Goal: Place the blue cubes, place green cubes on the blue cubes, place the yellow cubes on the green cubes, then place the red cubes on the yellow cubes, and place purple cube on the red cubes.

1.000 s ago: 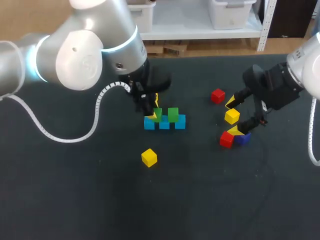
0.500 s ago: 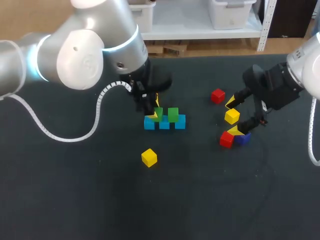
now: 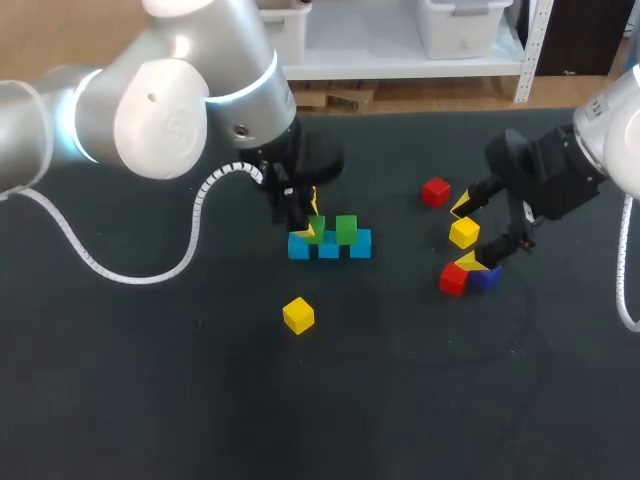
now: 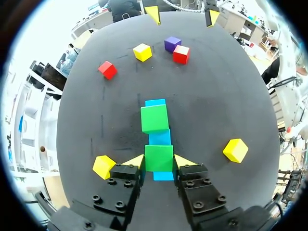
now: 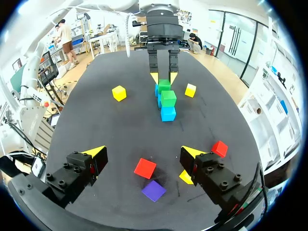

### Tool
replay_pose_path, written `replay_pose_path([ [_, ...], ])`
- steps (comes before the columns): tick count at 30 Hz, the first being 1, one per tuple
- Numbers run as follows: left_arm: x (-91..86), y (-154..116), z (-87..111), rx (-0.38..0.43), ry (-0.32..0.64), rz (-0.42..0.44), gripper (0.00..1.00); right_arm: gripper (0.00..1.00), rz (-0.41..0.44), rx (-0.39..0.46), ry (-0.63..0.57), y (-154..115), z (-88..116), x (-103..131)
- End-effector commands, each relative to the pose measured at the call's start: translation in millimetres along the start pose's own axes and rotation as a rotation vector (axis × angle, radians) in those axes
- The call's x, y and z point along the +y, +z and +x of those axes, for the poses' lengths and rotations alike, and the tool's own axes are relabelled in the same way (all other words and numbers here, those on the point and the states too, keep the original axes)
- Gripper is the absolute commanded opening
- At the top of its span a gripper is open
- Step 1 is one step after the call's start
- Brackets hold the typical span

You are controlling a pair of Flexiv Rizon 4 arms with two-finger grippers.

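Left wrist view: left tool is clamping green cube on blue row's near end; right tool, spread wide apart, is hovering at the far top edge, so it's the farther arm.

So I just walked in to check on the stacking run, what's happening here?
The left gripper is shut on a green cube sitting on the row of blue cubes, beside a second green cube already there. The right gripper hangs open over loose cubes: a yellow cube, a red cube and the purple cube. No yellow layer yet.
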State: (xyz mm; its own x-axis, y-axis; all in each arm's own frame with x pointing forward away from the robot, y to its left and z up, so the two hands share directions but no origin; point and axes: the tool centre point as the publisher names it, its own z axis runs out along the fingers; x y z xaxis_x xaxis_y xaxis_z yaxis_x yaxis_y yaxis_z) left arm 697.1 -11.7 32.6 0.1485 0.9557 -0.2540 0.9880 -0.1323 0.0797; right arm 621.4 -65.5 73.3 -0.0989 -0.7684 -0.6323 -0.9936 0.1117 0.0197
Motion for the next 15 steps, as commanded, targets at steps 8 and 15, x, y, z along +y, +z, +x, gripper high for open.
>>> replay_pose_path([
  [8,2.8,1.3,-1.0,0.006,0.000,0.011,0.42,1.00,-0.001,-0.003,-0.001,0.7,0.5,-0.7],
  [15,3.0,1.8,-1.0,0.007,0.002,0.014,0.68,1.00,-0.001,-0.003,-0.001,0.7,0.5,-0.7],
])
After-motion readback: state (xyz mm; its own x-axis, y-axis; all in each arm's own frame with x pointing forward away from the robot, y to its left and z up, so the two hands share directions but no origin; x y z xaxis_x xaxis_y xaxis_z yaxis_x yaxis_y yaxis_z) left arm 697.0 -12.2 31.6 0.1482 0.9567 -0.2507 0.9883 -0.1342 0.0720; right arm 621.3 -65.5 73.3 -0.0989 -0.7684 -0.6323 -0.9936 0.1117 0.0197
